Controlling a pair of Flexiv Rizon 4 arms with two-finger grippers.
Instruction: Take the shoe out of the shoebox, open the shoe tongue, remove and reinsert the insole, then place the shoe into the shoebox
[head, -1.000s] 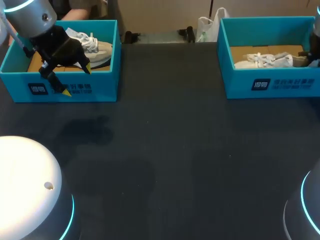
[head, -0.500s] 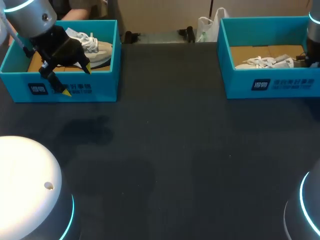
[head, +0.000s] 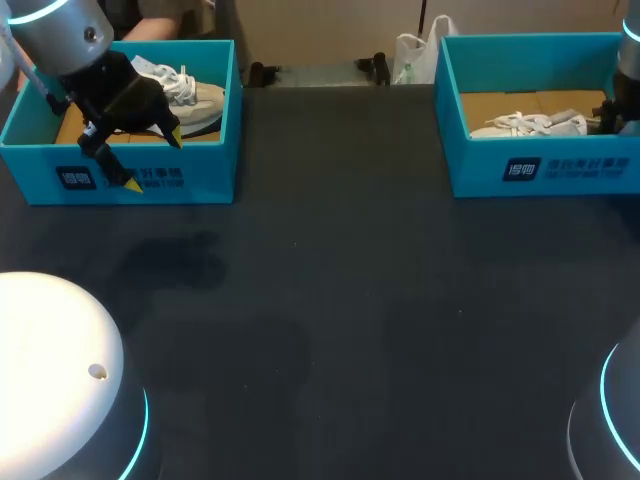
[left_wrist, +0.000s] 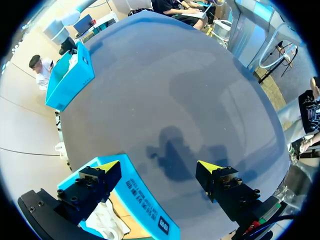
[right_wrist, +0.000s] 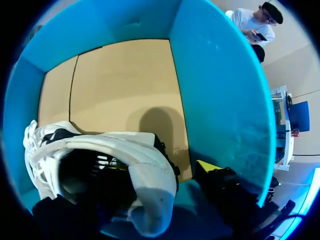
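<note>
A white shoe (head: 530, 123) lies in the right blue shoebox (head: 540, 170), on its cardboard floor (right_wrist: 125, 85). My right gripper (right_wrist: 162, 167) is at the shoe's heel (right_wrist: 150, 192), open. One finger is down inside the shoe opening and mostly hidden. The other yellow-tipped finger (right_wrist: 207, 167) stands outside the heel, a little apart from it, close to the box wall. My left gripper (head: 152, 160) hangs open over the front wall of the left blue shoebox (head: 190, 180), holding nothing. A second pale shoe (head: 195, 100) lies in that box.
The two shoeboxes stand at the table's far left and far right corners. The dark tabletop (head: 330, 280) lies between them. My right arm (head: 630, 50) comes in at the right edge, over the right box's end.
The white shoe has sunk lower into the right box, and my right arm has shifted slightly at its heel. The left arm has not moved.
</note>
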